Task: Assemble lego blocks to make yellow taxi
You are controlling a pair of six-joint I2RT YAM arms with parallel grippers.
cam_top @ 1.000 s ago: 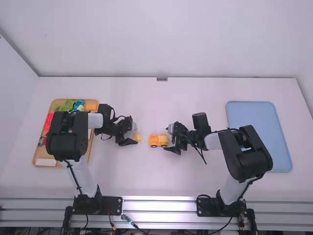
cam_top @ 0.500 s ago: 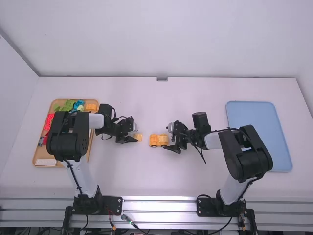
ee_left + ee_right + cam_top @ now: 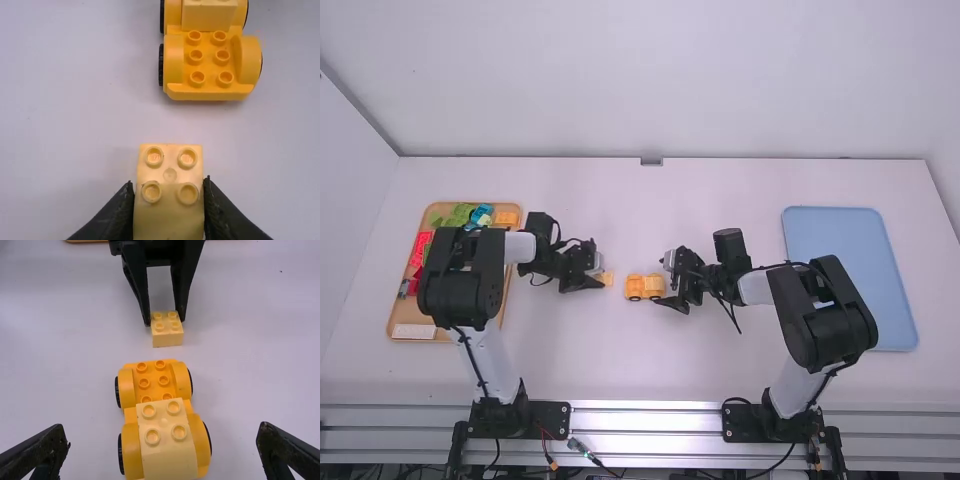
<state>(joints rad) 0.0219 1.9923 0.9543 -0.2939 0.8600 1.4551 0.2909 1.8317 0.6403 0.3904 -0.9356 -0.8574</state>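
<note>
Yellow in body, the car [image 3: 644, 288] sits upright on its wheels near the middle of the table [image 3: 630, 370], between my two grippers. I take twelve o'clock as straight away from the arms in the high view. Just off the car's nine o'clock end, my left gripper [image 3: 169, 192] is clamped on a pale block [image 3: 170, 172], studs up. At the car's three o'clock end, my right gripper [image 3: 164, 437] has its jaws wide apart, one on either side and gripping nothing.

One pale top block [image 3: 167, 440] is already seated on the car's three o'clock half; the nine o'clock half shows bare studs [image 3: 164, 380]. I judge the step in hand to be adding the second pale block.

Next, I expect to lift the block above the studs, carry it toward three o'clock, square it up and press straight down. Since the car could roll or skid under that push, I'd close the right gripper on it first. I can't tell whether the held block touches the table.

Over at nine o'clock, the wooden tray [image 3: 402, 312] holds red [image 3: 421, 248], green [image 3: 455, 215] and orange [image 3: 506, 217] pieces; the blue tray [image 3: 850, 280] lies at three.
</note>
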